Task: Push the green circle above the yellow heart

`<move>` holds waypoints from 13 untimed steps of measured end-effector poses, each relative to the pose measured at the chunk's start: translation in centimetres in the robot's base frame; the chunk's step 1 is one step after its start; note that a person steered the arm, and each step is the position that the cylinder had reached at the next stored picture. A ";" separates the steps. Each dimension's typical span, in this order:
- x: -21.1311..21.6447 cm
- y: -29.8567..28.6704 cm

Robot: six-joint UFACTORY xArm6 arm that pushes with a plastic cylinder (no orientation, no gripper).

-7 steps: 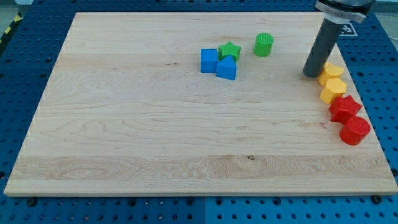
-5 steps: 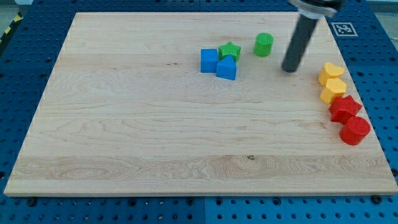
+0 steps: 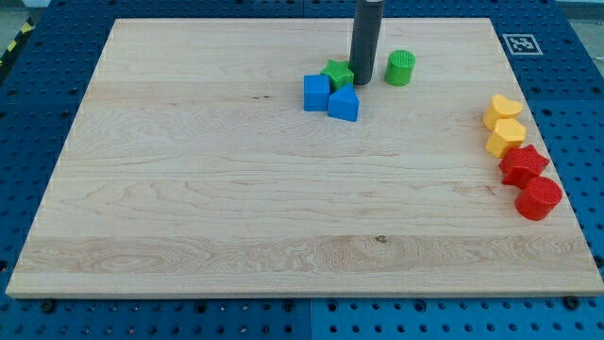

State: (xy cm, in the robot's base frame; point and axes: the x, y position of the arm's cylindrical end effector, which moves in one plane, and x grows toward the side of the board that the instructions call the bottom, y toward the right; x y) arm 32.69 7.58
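The green circle (image 3: 400,67) stands near the board's top, right of centre. The yellow heart (image 3: 501,109) lies at the board's right edge, lower and well to the right of the circle. My tip (image 3: 361,83) rests on the board just left of the green circle, with a small gap between them, and against the right side of the green star (image 3: 337,74), partly hiding it.
A blue cube (image 3: 317,92) and a blue triangular block (image 3: 344,102) sit just below-left of my tip. Below the heart along the right edge lie a yellow hexagon (image 3: 506,136), a red star (image 3: 524,163) and a red cylinder (image 3: 539,198).
My tip has swept left from beside the yellow heart, past the underside of the green circle, to its left side next to the green star. The green star has shifted slightly left; no other block has visibly moved.
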 end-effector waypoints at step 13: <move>-2.3 8.1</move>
State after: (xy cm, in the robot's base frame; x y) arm 30.35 15.64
